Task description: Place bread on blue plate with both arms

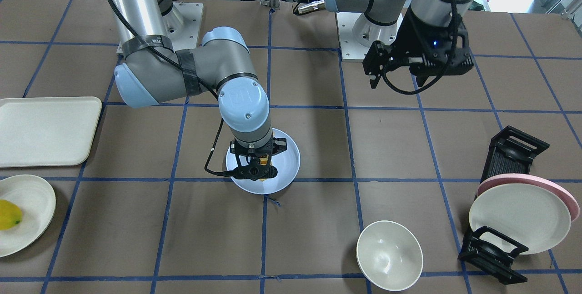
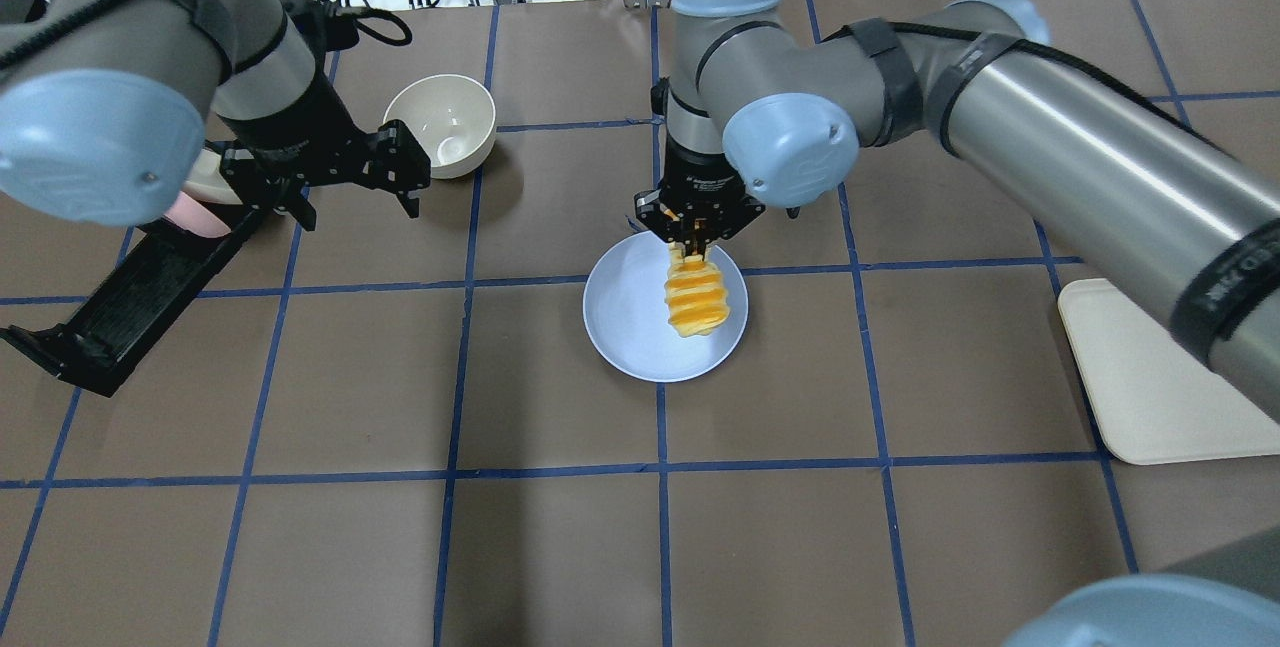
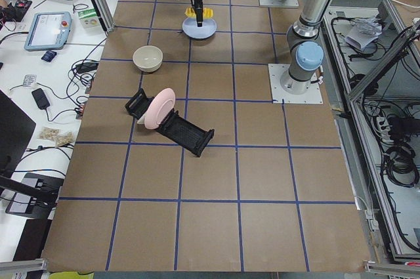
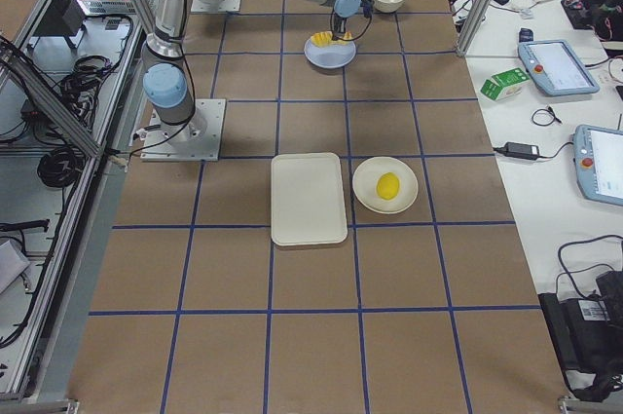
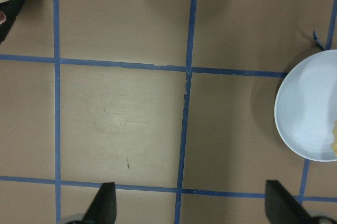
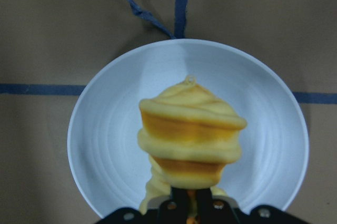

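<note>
pinching the bread's (image 2: 695, 297) end in the right gripper (image 2: 697, 245), dangling it over the blue plate (image 2: 625, 327), hovering the left gripper (image 5: 190, 186) spread wide, gripping nothing

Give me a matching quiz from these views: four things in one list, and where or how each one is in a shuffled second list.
1 bread
2 yellow fruit
3 pink plate
4 left gripper

A standing in the black rack
B jaws apart, over the table
C on the cream plate beside the tray
D held by the right gripper over the blue plate

Pairs: 1-D, 2-C, 3-A, 4-B
</note>
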You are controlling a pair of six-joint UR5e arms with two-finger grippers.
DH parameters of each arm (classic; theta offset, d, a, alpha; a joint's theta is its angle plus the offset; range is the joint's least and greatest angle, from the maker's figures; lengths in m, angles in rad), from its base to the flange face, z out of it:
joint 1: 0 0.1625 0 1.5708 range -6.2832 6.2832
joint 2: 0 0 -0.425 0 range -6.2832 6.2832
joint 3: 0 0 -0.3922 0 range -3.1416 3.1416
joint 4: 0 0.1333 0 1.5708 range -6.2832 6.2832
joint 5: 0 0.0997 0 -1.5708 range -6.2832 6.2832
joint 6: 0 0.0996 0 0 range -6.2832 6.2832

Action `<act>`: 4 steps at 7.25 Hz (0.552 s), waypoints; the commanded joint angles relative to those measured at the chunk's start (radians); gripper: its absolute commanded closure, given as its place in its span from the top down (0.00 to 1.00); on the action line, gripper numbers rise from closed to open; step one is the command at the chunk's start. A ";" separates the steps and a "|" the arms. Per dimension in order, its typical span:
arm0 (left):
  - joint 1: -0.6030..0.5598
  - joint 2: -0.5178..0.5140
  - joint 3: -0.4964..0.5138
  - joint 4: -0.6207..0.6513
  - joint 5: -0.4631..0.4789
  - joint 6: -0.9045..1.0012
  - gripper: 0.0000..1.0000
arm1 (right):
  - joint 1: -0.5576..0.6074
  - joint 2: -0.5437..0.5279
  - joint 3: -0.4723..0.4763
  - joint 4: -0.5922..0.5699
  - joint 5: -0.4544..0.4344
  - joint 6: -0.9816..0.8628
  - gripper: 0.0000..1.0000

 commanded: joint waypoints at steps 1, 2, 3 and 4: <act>-0.003 0.026 0.020 -0.020 -0.012 0.071 1.00 | 0.006 0.021 0.038 -0.025 0.001 0.034 0.08; -0.005 0.035 0.015 -0.020 -0.012 0.071 1.00 | 0.006 0.009 0.067 -0.043 0.002 0.032 0.10; -0.005 0.037 0.006 -0.016 -0.006 0.070 1.00 | 0.007 0.008 0.081 -0.046 0.001 0.031 0.20; -0.006 0.037 0.004 -0.014 0.002 0.070 1.00 | 0.010 0.008 0.084 -0.066 0.001 0.031 0.49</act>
